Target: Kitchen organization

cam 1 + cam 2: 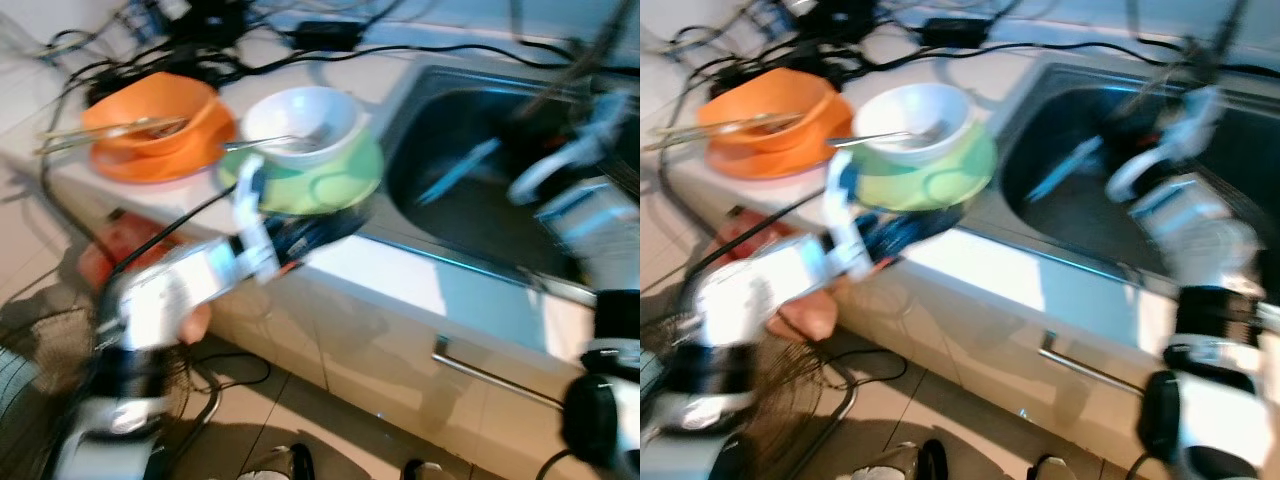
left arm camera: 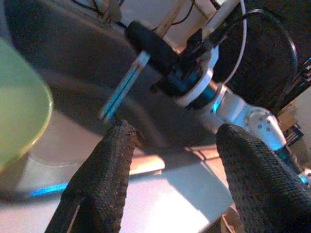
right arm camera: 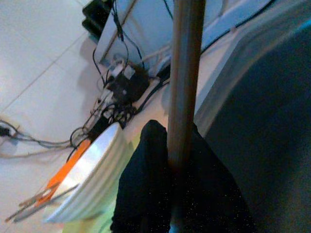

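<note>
Far left on the counter [image 1: 400, 270]: orange bowl [image 1: 150, 115] on an orange plate [image 1: 165, 160], chopsticks [image 1: 105, 130] laid across, likely stacked for clearing. Just right: white bowl [image 1: 305, 120] with spoon [image 1: 265, 143], set on a green plate [image 1: 320, 180]. Below its near edge, left gripper [image 2: 170, 165], fingers spread wide, empty. Right, over the sink [image 1: 480, 190]: right gripper [image 3: 177, 194] clamped on a brown rod [image 3: 187, 73], probably a chopstick bound for the basin.

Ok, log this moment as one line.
left gripper: jaws open, by green plate | right gripper: shut on wooden stick, over sink | white bowl on green plate
</note>
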Controlling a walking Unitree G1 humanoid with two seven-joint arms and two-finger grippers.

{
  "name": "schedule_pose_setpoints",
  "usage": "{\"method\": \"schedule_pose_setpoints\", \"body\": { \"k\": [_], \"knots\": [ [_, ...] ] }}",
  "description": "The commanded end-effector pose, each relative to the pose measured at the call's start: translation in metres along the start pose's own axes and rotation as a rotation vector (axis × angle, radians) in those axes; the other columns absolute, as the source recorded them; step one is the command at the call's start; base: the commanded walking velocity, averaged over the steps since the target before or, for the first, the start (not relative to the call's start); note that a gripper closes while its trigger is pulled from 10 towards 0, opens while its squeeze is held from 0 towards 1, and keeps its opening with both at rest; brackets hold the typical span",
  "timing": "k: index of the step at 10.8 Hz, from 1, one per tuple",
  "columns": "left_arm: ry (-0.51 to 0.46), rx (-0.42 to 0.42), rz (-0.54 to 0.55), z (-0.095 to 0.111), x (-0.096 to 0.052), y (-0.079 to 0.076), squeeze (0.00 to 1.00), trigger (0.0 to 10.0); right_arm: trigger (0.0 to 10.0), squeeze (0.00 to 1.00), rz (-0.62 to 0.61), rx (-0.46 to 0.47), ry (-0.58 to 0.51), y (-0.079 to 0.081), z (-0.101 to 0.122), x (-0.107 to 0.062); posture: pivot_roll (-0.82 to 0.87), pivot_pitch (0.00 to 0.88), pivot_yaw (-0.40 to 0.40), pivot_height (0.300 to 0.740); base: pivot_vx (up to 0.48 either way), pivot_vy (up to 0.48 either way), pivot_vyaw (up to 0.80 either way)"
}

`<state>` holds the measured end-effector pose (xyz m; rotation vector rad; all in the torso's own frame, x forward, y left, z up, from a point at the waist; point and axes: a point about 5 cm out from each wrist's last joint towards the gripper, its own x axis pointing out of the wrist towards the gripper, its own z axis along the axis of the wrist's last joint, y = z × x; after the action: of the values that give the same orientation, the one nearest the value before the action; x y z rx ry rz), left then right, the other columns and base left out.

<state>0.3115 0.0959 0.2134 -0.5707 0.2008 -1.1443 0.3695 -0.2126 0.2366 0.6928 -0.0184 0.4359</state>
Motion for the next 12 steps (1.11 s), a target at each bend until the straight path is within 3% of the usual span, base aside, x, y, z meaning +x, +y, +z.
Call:
{"method": "schedule_pose_setpoints", "body": {
  "k": [1, 2, 3, 4, 5, 7, 8, 9, 10, 12],
  "knots": [
    [0.002, -0.002, 0.056, -0.001, -0.007, 0.007, 0.00, 10.0, 0.2, 0.00, -0.012, -0.018, 0.002, 0.000, 0.002, 0.000, 0.00, 0.149, 0.125, 0.740, 0.000, 0.000, 0.00],
    [0.001, -0.005, 0.046, -0.001, -0.007, 0.006, 0.00, 10.0, 2.0, 0.00, -0.006, -0.033, 0.002, -0.001, -0.001, 0.002, 0.00, 0.149, 0.126, 0.740, 0.000, 0.000, 0.00],
    [0.007, -0.004, 0.036, -0.002, -0.009, 0.004, 0.00, 10.0, 1.0, 0.00, -0.019, -0.037, -0.007, -0.004, -0.002, 0.002, 0.00, 0.149, 0.126, 0.740, 0.000, 0.000, 0.00],
    [0.007, 0.000, 0.034, -0.002, -0.009, 0.004, 0.00, 10.0, 1.4, 0.00, -0.022, -0.041, -0.011, -0.005, -0.001, 0.002, 0.00, 0.149, 0.124, 0.740, 0.000, 0.000, 0.00],
    [0.014, 0.034, 0.054, -0.002, -0.009, 0.005, 0.00, 10.0, 10.0, 0.00, -0.094, -0.123, -0.013, -0.011, -0.002, 0.004, 0.01, 0.147, 0.122, 0.740, 0.000, 0.000, 0.00],
    [0.036, 0.047, 0.067, -0.006, -0.010, 0.004, 0.00, 10.0, 10.0, 0.00, -0.223, -0.264, -0.056, -0.023, 0.003, 0.003, 0.02, 0.145, 0.120, 0.740, 0.000, 0.000, 0.00],
    [0.013, 0.067, 0.105, -0.005, -0.010, 0.006, 1.00, 10.0, 10.0, 0.00, -0.291, -0.331, -0.072, -0.030, 0.007, 0.002, 0.02, 0.146, 0.119, 0.740, 0.000, 0.000, 0.00],
    [-0.009, 0.088, 0.131, -0.002, -0.009, 0.007, 1.00, 10.0, 10.0, 0.00, -0.331, -0.355, -0.082, -0.034, 0.009, 0.000, 0.02, 0.146, 0.119, 0.740, 0.000, 0.000, 0.00],
    [-0.010, 0.143, 0.159, -0.002, -0.006, 0.007, 1.00, 10.0, 10.0, 1.00, -0.362, -0.366, -0.083, -0.040, 0.009, -0.001, 0.02, 0.146, 0.117, 0.740, 0.000, 0.000, 0.00],
    [0.002, 0.201, 0.183, -0.005, -0.003, 0.006, 1.00, 10.0, 10.0, 1.00, -0.419, -0.456, -0.087, -0.047, 0.008, -0.002, 0.02, 0.147, 0.118, 0.740, 0.000, 0.000, 0.00]
  ]
}}
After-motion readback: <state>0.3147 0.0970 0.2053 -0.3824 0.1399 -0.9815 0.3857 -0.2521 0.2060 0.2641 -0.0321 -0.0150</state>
